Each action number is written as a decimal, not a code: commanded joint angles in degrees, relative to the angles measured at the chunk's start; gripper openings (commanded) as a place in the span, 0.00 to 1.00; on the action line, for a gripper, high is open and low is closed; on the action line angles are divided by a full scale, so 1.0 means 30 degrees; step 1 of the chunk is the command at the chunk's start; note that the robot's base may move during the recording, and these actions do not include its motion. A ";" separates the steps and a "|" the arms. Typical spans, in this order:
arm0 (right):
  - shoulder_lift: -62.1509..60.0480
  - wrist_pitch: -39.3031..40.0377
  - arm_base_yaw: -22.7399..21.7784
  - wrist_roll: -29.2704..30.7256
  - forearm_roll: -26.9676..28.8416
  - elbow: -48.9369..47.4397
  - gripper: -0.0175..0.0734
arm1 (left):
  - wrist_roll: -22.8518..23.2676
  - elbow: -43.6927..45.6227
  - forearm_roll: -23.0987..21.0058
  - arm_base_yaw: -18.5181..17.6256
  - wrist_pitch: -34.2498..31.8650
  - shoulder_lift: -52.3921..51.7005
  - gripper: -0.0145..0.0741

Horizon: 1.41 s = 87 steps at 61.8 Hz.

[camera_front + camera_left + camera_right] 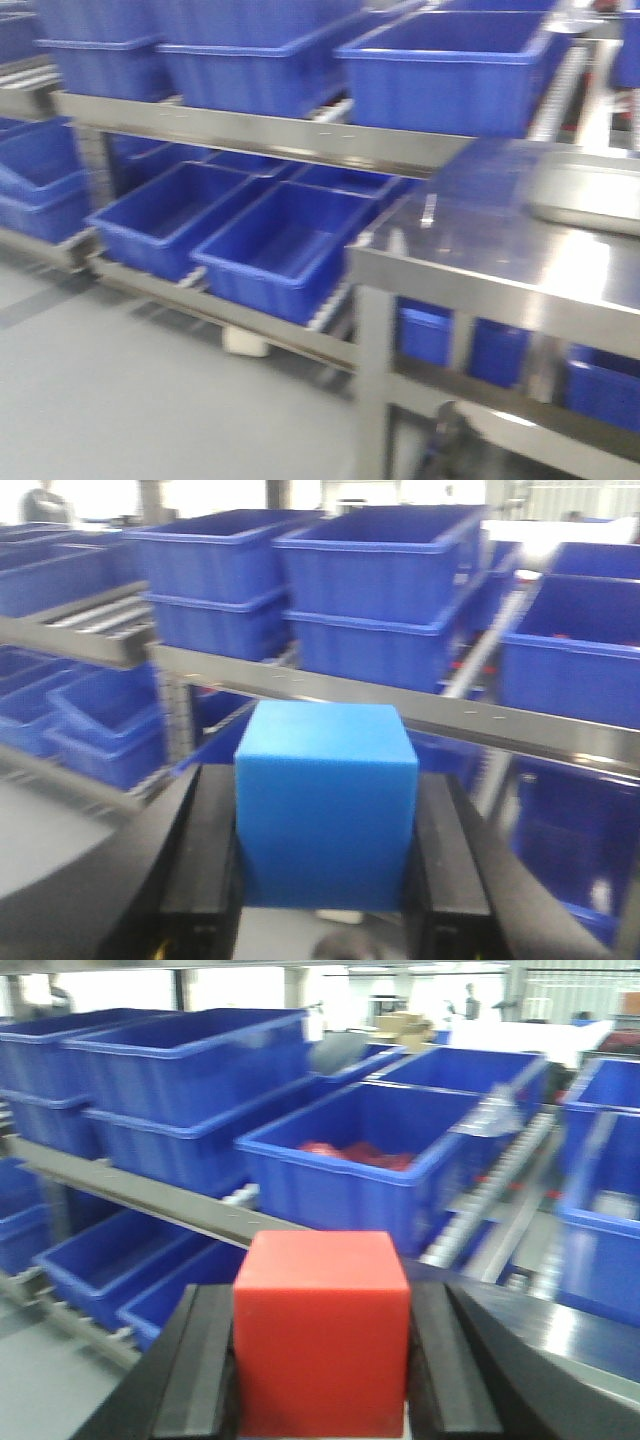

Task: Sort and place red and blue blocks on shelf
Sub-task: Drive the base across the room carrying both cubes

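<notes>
In the front-facing view, which is blurred, the shelf [262, 136] fills the left and the middle of the picture. On its upper level stand large blue bins [452, 72] side by side, and on the lower level more of them lie on the white roller tracks. At the right is the steel tabletop [500, 250], shiny and with reflections. A shallow grey tray [590, 195] rests near its far right edge. Below everything is the grey floor [120, 400]. No arm and no block shows in this view.

In the left wrist view, the blue block [326, 800] sits between the two black left fingers [212, 860]. The fingers are closed on it, one pressing each side face, and the block is upright with its top face showing. Behind it a horizontal rail of the shelf crosses the picture, with stacked blue bins above it and other bins below.

In the right wrist view, the red block [322, 1332] is gripped in the same way by the black right fingers [442, 1360], one touching each side. Beyond it stands a blue bin with red things inside [355, 1152]; what they are is too blurred to tell. More bins stand to the left of it on the shelf, and roller tracks run at the right.
</notes>
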<state>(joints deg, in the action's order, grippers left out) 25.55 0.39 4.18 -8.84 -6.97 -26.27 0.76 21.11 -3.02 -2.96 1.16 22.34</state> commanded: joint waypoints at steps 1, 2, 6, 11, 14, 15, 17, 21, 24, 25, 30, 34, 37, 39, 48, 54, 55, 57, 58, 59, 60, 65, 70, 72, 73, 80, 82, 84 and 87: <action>0.0114 0.1685 -0.0132 0.0094 -0.0035 -0.0552 0.25 | 0.0030 0.0568 -0.0150 -0.0010 -0.1851 0.0084 0.30; 0.0114 0.1685 -0.0132 0.0094 -0.0035 -0.0552 0.25 | 0.0030 0.0556 -0.0150 -0.0010 -0.1851 0.0084 0.30; 0.0114 0.1685 -0.0132 0.0094 -0.0035 -0.0552 0.25 | 0.0030 0.0556 -0.0150 -0.0010 -0.1851 0.0084 0.30; 0.0114 0.1685 -0.0132 0.0094 -0.0035 -0.0552 0.25 | 0.0030 0.0556 -0.0150 -0.0010 -0.1851 0.0084 0.30; 0.0114 0.1685 -0.0132 0.0094 -0.0035 -0.0552 0.25 | 0.0030 0.0556 -0.0150 -0.0010 -0.1851 0.0084 0.30; 0.0114 0.1685 -0.0132 0.0094 -0.0035 -0.0552 0.25 | 0.0030 0.0556 -0.0150 -0.0010 -0.1851 0.0084 0.30; 0.0114 0.1685 -0.0132 0.0094 -0.0035 -0.0552 0.25 | 0.0030 0.0556 -0.0150 -0.0010 -0.1851 0.0084 0.30; 0.0114 0.1685 -0.0132 0.0094 -0.0035 -0.0552 0.25 | 0.0030 0.0556 -0.0150 -0.0010 -0.1851 0.0084 0.30; 0.0114 0.1685 -0.0132 0.0094 -0.0035 -0.0552 0.25 | 0.0030 0.0556 -0.0150 -0.0010 -0.1851 0.0084 0.30; 0.0114 0.1685 -0.0132 0.0094 -0.0035 -0.0552 0.25 | 0.0030 0.0556 -0.0150 -0.0010 -0.1851 0.0084 0.30; 0.0114 0.1685 -0.0132 0.0094 -0.0035 -0.0552 0.25 | 0.0030 0.0556 -0.0150 -0.0010 -0.1851 0.0084 0.30; 0.0114 0.1685 -0.0132 0.0094 -0.0035 -0.0552 0.25 | 0.0030 0.0556 -0.0150 -0.0010 -0.1851 0.0084 0.30; 0.0114 0.1685 -0.0132 0.0094 -0.0035 -0.0552 0.25 | 0.0030 0.0556 -0.0150 -0.0010 -0.1851 0.0084 0.30; 0.0114 0.1685 -0.0132 0.0094 -0.0035 -0.0552 0.25 | 0.0030 0.0556 -0.0150 -0.0010 -0.1851 0.0084 0.30; 0.0114 0.1685 -0.0132 0.0094 -0.0035 -0.0552 0.25 | 0.0030 0.0556 -0.0150 -0.0010 -0.1851 0.0084 0.30; 0.0114 0.1685 -0.0132 0.0094 -0.0035 -0.0552 0.25 | 0.0030 0.0556 -0.0150 -0.0010 -0.1851 0.0084 0.30; 0.0114 0.1685 -0.0132 0.0094 -0.0035 -0.0552 0.25 | 0.0030 0.0556 -0.0150 -0.0010 -0.1851 0.0084 0.30; 0.0114 0.1685 -0.0132 0.0094 -0.0035 -0.0552 0.25 | 0.0030 0.0556 -0.0150 -0.0010 -0.1851 0.0084 0.30; 0.0114 0.1685 -0.0132 0.0094 -0.0035 -0.0552 0.25 | 0.0030 0.0556 -0.0150 -0.0010 -0.1851 0.0084 0.30; 0.0114 0.1685 -0.0132 0.0094 -0.0035 -0.0552 0.25 | 0.0030 0.0556 -0.0150 -0.0010 -0.1851 0.0084 0.30; 0.0114 0.1685 -0.0132 0.0094 -0.0035 -0.0552 0.25 | 0.0030 0.0556 -0.0150 -0.0010 -0.1851 0.0084 0.30; 0.0114 0.1685 -0.0132 0.0094 -0.0035 -0.0552 0.25 | 0.0030 0.0556 -0.0150 -0.0010 -0.1851 0.0084 0.30; 0.0114 0.1685 -0.0132 0.0094 -0.0035 -0.0552 0.25 | 0.0030 0.0556 -0.0150 -0.0010 -0.1851 0.0084 0.30; 0.0114 0.1685 -0.0132 0.0094 -0.0035 -0.0552 0.25 | 0.0030 0.0556 -0.0150 -0.0010 -0.1851 0.0084 0.30; 0.0114 0.1685 -0.0132 0.0094 -0.0035 -0.0552 0.25 | 0.0030 0.0556 -0.0150 -0.0010 -0.1851 0.0084 0.30; 0.0114 0.1685 -0.0132 0.0094 -0.0035 -0.0552 0.25 | 0.0030 0.0556 -0.0150 -0.0010 -0.1851 0.0084 0.30; 0.0114 0.1685 -0.0132 0.0094 -0.0035 -0.0552 0.25 | 0.0030 0.0556 -0.0150 -0.0010 -0.1851 0.0084 0.30; 0.0114 0.1685 -0.0132 0.0094 -0.0035 -0.0552 0.25 | 0.0030 0.0556 -0.0150 -0.0010 -0.1851 0.0084 0.30; 0.0114 0.1685 -0.0132 0.0094 -0.0035 -0.0552 0.25 | 0.0030 0.0556 -0.0150 -0.0010 -0.1851 0.0084 0.30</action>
<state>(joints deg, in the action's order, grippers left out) 25.55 0.00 4.18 -8.84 -6.97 -26.27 0.76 20.98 -3.02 -2.96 1.16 22.34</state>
